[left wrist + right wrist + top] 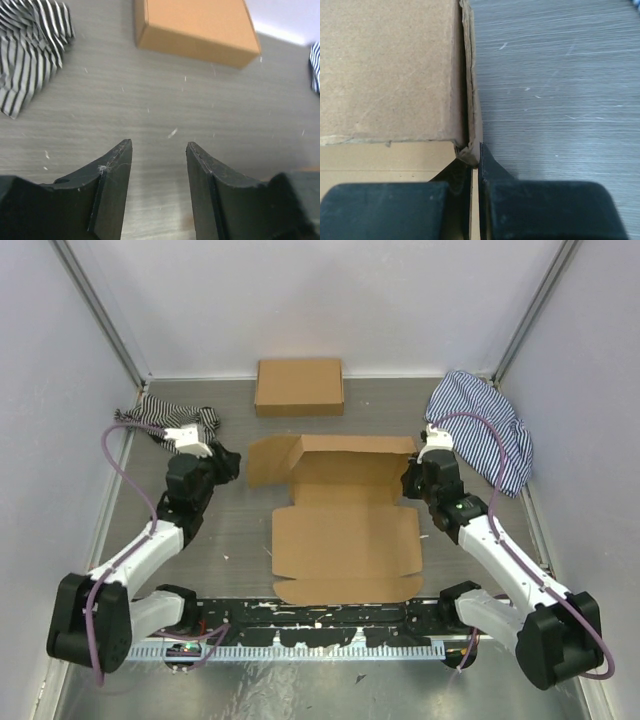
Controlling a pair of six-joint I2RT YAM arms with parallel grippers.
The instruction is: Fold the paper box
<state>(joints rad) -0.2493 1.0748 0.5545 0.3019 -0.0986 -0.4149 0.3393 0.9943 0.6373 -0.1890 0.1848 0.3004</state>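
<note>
The paper box [345, 530] is a brown die-cut cardboard piece lying mid-table, its near panel flat and its far part raised, with a flap spread to the left. My right gripper [412, 478] is shut on the box's right side wall [472, 100], which stands on edge between the fingers in the right wrist view. My left gripper [228, 465] is open and empty, just left of the box's left flap. In the left wrist view its fingers [117, 180] hang over bare table.
A neat closed brown box [299, 386] stands at the back centre and also shows in the left wrist view [195, 30]. Striped cloths lie at the back left [170, 420] and back right [485, 430]. Grey walls enclose the table on three sides.
</note>
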